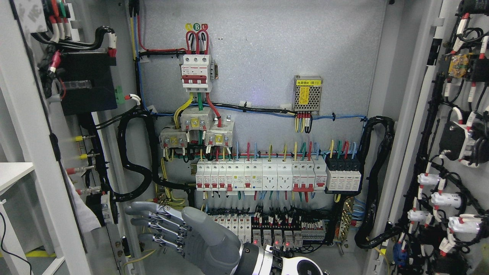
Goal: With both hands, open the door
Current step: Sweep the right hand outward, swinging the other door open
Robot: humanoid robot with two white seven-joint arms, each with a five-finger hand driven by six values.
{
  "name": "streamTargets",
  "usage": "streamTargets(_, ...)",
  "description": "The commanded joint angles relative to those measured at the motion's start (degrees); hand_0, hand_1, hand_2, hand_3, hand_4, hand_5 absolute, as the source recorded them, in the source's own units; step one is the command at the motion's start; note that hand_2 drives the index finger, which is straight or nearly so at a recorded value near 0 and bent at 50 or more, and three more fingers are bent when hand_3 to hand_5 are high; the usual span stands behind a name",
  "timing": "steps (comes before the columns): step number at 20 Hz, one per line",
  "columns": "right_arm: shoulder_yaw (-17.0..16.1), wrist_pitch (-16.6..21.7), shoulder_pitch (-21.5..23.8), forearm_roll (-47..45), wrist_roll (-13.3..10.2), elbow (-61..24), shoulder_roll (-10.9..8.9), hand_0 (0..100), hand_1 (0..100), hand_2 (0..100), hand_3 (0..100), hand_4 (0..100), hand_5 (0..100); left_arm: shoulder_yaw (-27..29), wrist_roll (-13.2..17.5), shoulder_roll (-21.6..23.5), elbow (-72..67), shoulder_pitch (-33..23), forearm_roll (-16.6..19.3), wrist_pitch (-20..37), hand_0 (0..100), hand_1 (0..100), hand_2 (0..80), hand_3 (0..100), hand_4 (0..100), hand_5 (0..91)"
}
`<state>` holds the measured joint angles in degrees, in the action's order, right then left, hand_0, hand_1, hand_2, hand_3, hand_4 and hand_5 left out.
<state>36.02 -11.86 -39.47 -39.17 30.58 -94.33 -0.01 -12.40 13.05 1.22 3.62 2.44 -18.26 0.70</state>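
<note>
Right hand point(179, 233) low in view, wrist entering at the bottom edge right of the middle. Open nearly flat: grey fingers point(153, 219) stretched out and slightly fanned, thumb on top, holding nothing.

Just beyond the fingertips, the cabinet's pale metal frame upright point(121, 214); contact cannot be told. Farther out on that side, the left door point(34, 152), already swung wide, inner face turned inward, hung with a black box and bundled wires. Well off past the wrist, the right door point(450, 152), likewise wide open and crowded with white connectors and black cable. Between the two door edges, a broad open gap.

Beyond the left door, a corner of a white surface point(11, 172), with a grey floor and a yellow line below it.

Above the hand, a speckled grey back panel point(267, 57), matte and flat. Directly above the knuckles, a row of white boxy breakers point(259, 175) with red levers; behind the thumb, smaller relays point(267, 229) showing red lights. Above the fingertips, a looping black ribbed conduit point(130, 152). Higher up, a three-pole breaker point(196, 72) and a perforated metal power supply point(307, 93).
</note>
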Motion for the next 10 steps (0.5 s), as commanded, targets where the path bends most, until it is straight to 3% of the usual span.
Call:
streamTargets(1, 5.7, -0.1, -2.0, -4.2, -0.5, 1.7, 0.01, 22, 0, 0, 0, 0, 0, 0.1, 0.0, 1.2, -0.1, -0.1, 0.0, 0.0, 29, 0, 2.7, 3, 4, 0.0)
streamTargets(10, 10.1, 0.0, -3.1, -4.3, -0.5, 0.5, 0.01, 22, 0, 0, 0, 0, 0, 0.0, 0.3, 1.7, 0.0, 0.1, 0.1, 0.0, 29, 0, 2.7, 3, 4, 0.0)
